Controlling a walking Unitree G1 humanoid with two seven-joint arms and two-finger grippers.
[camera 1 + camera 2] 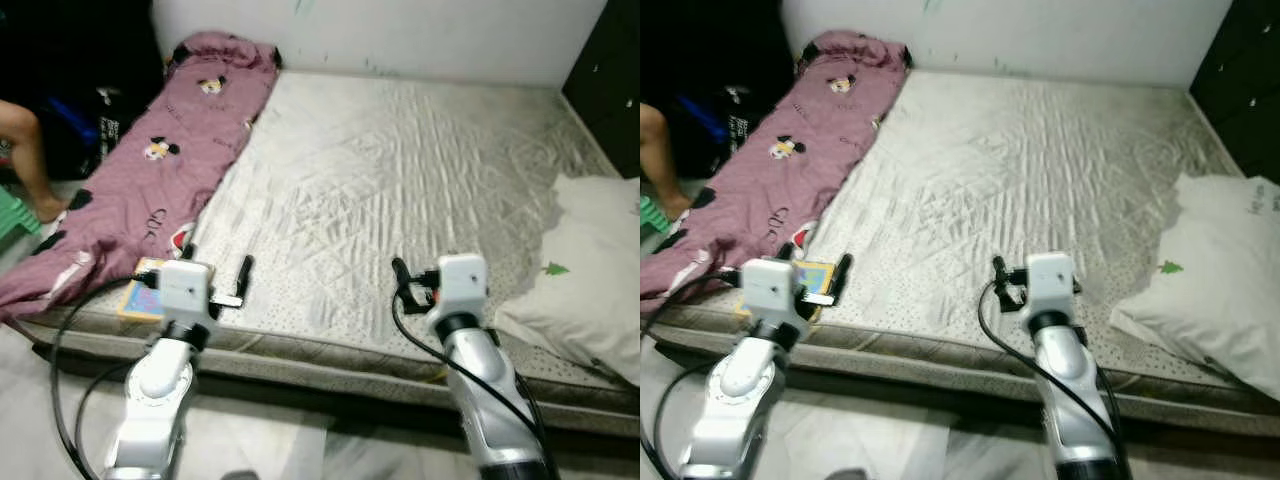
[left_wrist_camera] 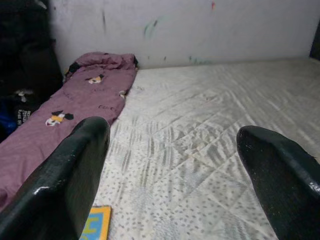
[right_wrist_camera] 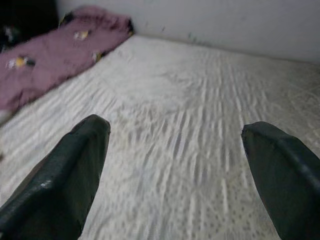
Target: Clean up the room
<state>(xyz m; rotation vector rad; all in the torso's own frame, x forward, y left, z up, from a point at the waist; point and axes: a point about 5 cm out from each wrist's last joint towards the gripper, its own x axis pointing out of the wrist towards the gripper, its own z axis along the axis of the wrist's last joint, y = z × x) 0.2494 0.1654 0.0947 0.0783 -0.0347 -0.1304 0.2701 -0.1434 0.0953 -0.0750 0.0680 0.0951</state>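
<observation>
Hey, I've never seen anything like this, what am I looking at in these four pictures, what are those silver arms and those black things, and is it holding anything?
This is a walking humanoid robot standing at the edge of a bed. The two wide pictures come from a stereo camera on its head and show the same scene. The other two come from cameras on its wrists, looking out along each gripper's black fingers.

The left gripper and the right gripper hover over the near edge of the bare mattress. Both are open and hold nothing.

On the bed lie a purple cartoon-print blanket along the robot's left, a white pillow at its right, and a small yellow book beside the left gripper. A person's leg shows at the far left.
</observation>
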